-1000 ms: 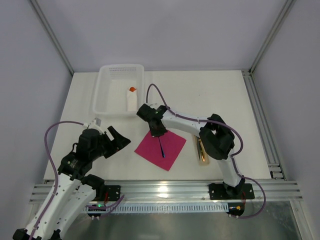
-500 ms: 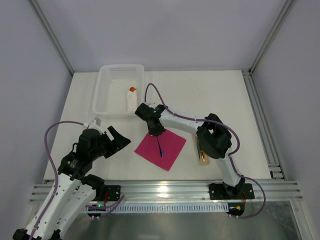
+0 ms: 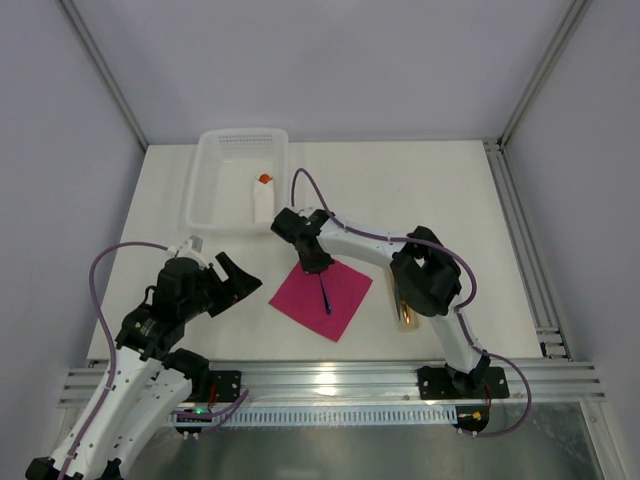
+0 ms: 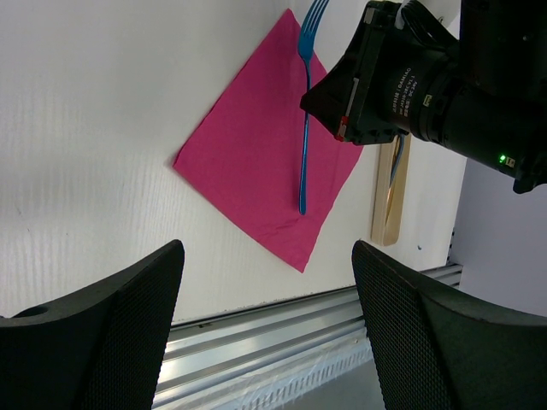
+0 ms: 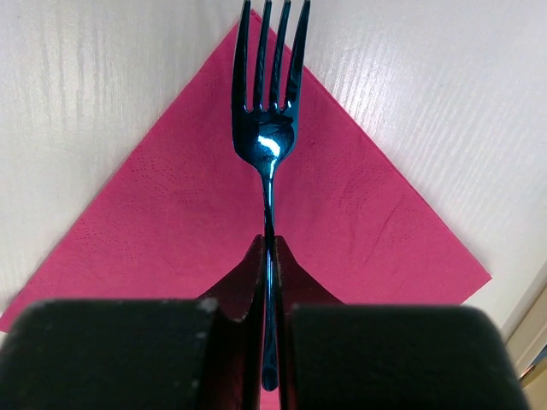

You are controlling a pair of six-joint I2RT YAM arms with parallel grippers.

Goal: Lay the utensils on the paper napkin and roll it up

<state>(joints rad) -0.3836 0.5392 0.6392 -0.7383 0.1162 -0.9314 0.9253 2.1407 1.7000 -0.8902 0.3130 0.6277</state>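
Slim glossy blue fork (image 5: 267,145) — pinched by right gripper (image 5: 267,248) — over magenta napkin (image 5: 367,222); left gripper (image 4: 267,248) agape.

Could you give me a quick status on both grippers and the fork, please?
Left gripper open, empty. Right gripper shut on fork over napkin. Nothing in the way.
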